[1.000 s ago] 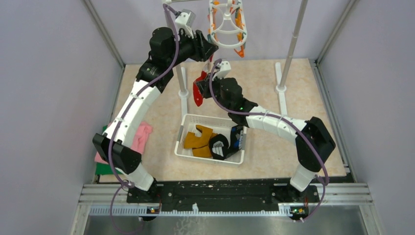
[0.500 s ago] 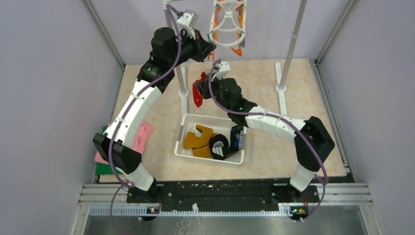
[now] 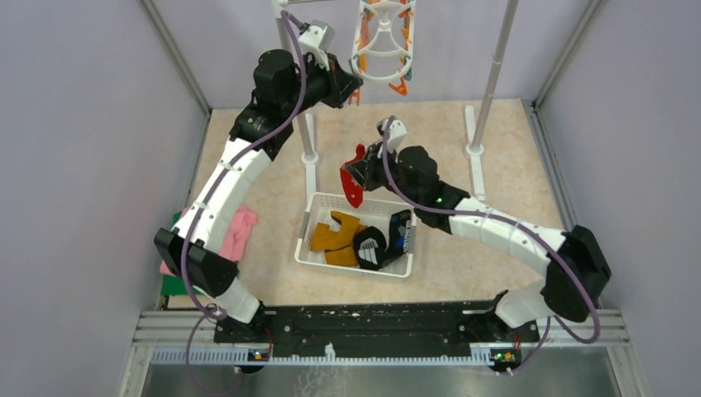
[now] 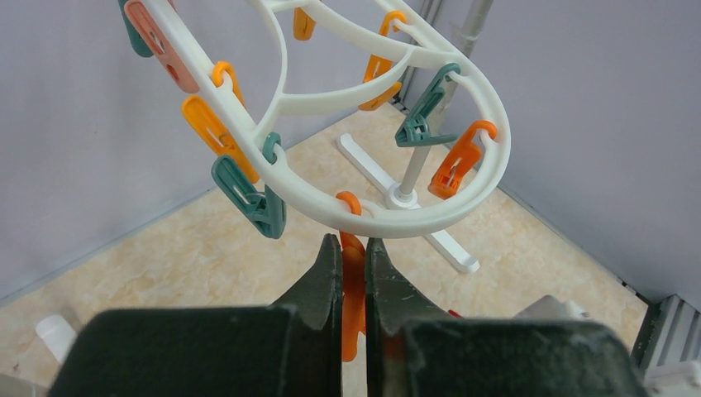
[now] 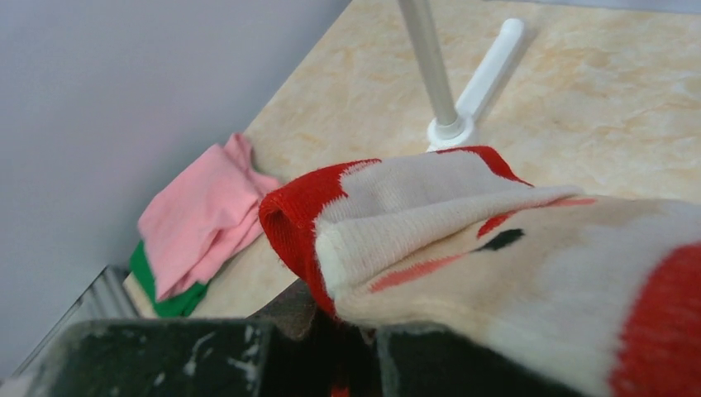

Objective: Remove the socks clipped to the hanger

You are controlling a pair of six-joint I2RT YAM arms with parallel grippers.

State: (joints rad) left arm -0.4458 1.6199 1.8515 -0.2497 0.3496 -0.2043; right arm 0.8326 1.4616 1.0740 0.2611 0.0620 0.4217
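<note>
The white oval hanger (image 3: 383, 45) hangs at the top centre with orange and teal clips and no sock on it; in the left wrist view its ring (image 4: 388, 217) curves above my fingers. My left gripper (image 3: 354, 85) is shut on an orange clip (image 4: 354, 281) under the ring. My right gripper (image 3: 354, 174) is shut on a red and white sock (image 3: 353, 178) and holds it above the far edge of the white mesh basket (image 3: 314, 248); the sock fills the right wrist view (image 5: 496, 256). A mustard sock (image 3: 335, 236) and black socks (image 3: 380, 241) lie in the basket.
Two white upright poles stand on the table: one (image 3: 307, 141) by my left arm, one (image 3: 496, 66) at the right with its foot (image 3: 476, 161). A pink and green folded cloth (image 3: 240, 231) lies at the left wall. Grey walls close in three sides.
My right gripper has moved right and toward the basket with the red and white sock. The hanger has swung up slightly. My left gripper stays on the clip.
</note>
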